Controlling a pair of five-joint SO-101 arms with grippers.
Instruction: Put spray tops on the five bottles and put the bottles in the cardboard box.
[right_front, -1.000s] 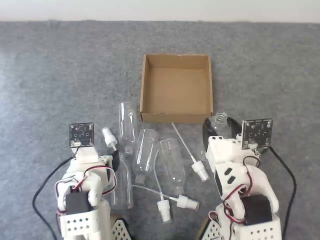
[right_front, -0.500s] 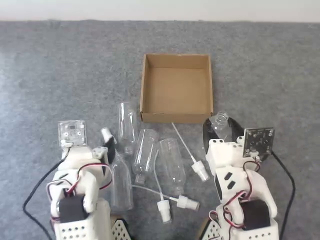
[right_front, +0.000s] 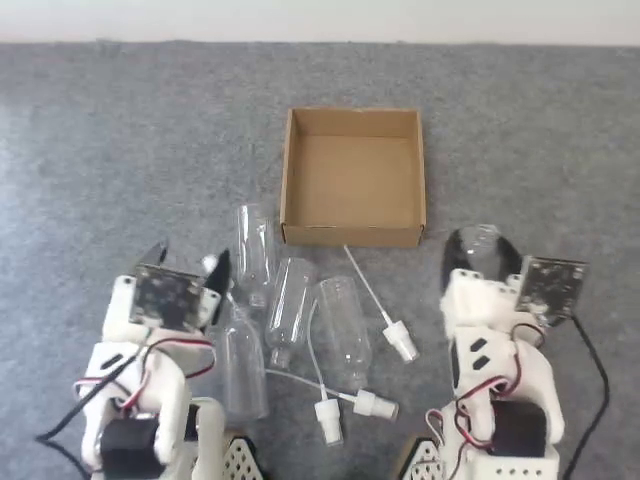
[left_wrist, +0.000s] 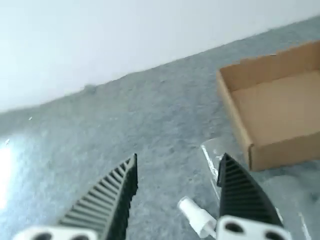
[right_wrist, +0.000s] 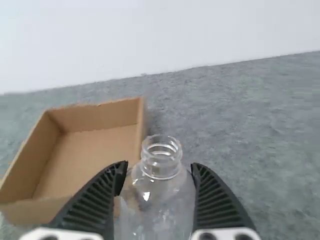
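My right gripper (right_front: 482, 252) is shut on a clear, uncapped bottle (right_wrist: 160, 150), held upright to the right of the cardboard box (right_front: 350, 235). The box (right_wrist: 90, 107) holds nothing. My left gripper (right_front: 190, 256) stands open above the carpet at the lower left, nothing between its fingers (left_wrist: 120, 190). Just beyond it lie a white spray top (left_wrist: 196, 217) and a clear bottle (left_wrist: 212, 155). Two more clear bottles (right_front: 290, 298) lie side by side in front of the box, and another (right_front: 240, 365) lies by my left arm. Loose spray tops (right_front: 400, 340) (right_front: 375, 405) (right_front: 328, 420) lie near the front.
Grey carpet covers the table up to a white wall at the back. The spray tops' long thin tubes (right_front: 362, 280) stretch across the carpet among and beside the bottles. Bare carpet lies left and right of the box.
My left gripper has swung up. My right gripper has carried the bottle to the right, away from the box's corner.
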